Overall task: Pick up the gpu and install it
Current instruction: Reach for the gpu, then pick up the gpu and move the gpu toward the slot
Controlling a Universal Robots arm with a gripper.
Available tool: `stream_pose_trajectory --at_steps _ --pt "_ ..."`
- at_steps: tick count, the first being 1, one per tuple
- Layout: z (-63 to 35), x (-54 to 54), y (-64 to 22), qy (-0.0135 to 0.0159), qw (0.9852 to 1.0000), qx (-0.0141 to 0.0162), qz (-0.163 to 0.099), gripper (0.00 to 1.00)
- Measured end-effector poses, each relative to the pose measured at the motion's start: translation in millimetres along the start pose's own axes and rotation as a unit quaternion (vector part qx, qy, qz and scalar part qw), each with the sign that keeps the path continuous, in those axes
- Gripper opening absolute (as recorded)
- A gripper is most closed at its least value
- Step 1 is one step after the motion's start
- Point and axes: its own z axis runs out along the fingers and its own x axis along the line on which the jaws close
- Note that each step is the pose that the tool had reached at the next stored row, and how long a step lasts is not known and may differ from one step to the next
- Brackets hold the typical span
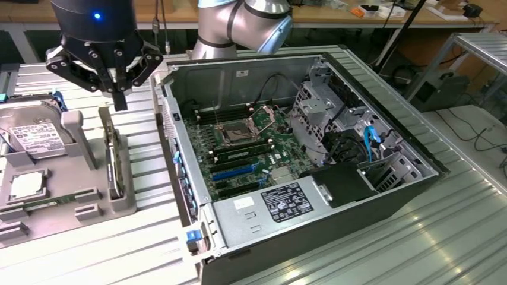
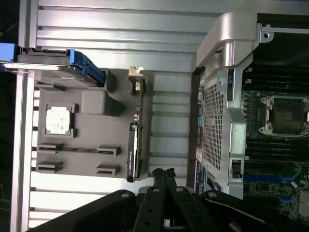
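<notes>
Free lane between gpu (image 1: 116, 169) and case (image 1: 168, 124) (bare table (image 1: 147, 178))

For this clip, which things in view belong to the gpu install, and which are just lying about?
Job in hand: gpu, standing on edge in the grey holder; hand, shut, near the gpu; open computer case; its motherboard.
Lying about: hard drive; processor chip.
</notes>
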Motion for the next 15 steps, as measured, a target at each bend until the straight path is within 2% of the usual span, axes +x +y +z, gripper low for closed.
stream_pose_trajectory --at_steps 13,14,15 --pt "0.0 0.1 0.0 0.0 1.0 0.0 0.0 0.11" --pt "0.0 0.1 0.0 0.0 1.0 0.0 0.0 0.11" --pt "0.0 0.1 0.0 0.0 1.0 0.0 0.0 0.17"
